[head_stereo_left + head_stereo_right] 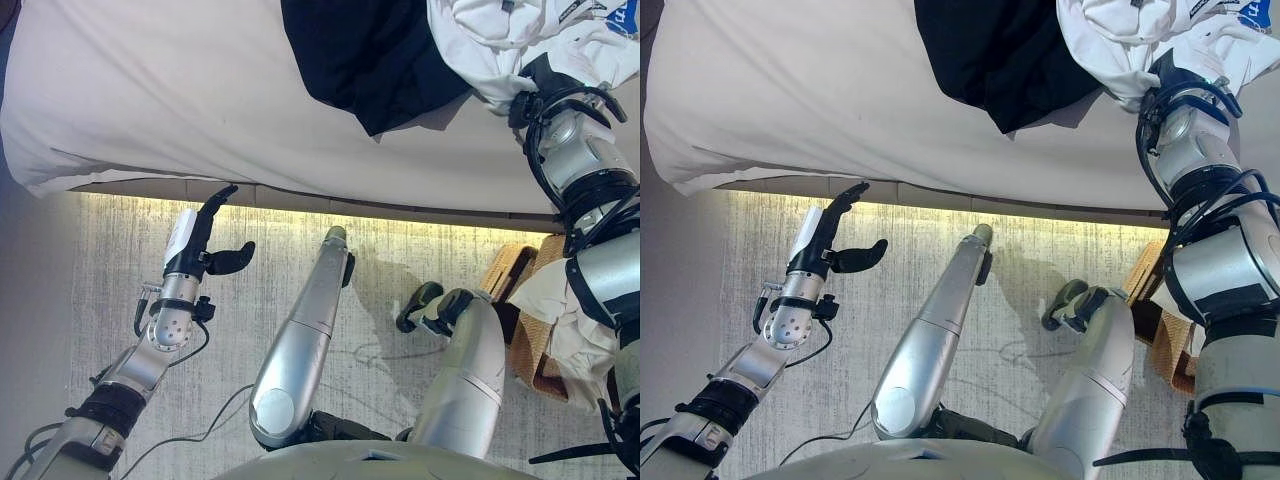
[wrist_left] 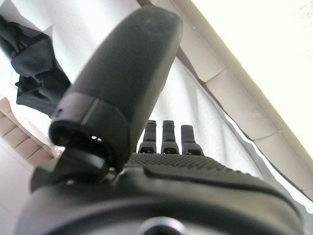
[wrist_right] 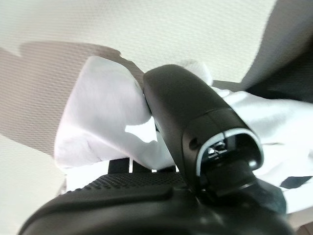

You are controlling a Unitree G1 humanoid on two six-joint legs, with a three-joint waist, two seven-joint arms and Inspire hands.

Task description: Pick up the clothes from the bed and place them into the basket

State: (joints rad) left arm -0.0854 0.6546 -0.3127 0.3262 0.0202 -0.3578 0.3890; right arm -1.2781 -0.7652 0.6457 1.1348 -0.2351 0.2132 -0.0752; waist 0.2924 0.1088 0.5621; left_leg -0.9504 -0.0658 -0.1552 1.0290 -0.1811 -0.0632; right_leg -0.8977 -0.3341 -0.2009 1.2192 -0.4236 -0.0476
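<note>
A black garment [image 1: 360, 50] lies on the bed [image 1: 150, 100] at the far middle; it also shows in the left wrist view [image 2: 34, 73]. A white garment [image 1: 500, 40] lies bunched at the bed's far right. My right hand [image 3: 122, 200] is on it, with the thumb [image 3: 186, 117] pressed over a fold of the white cloth [image 3: 102, 117], pinching it against the fingers. My left hand [image 1: 195, 245] is open and empty, held over the floor just short of the bed's near edge. The woven basket [image 1: 505, 270] stands on the floor at the right, beside my right arm.
A white cloth [image 1: 555, 310] lies in the basket. A grey rug [image 1: 120, 300] covers the floor in front of the bed. The bed's near edge runs across the view, with a lit strip beneath it.
</note>
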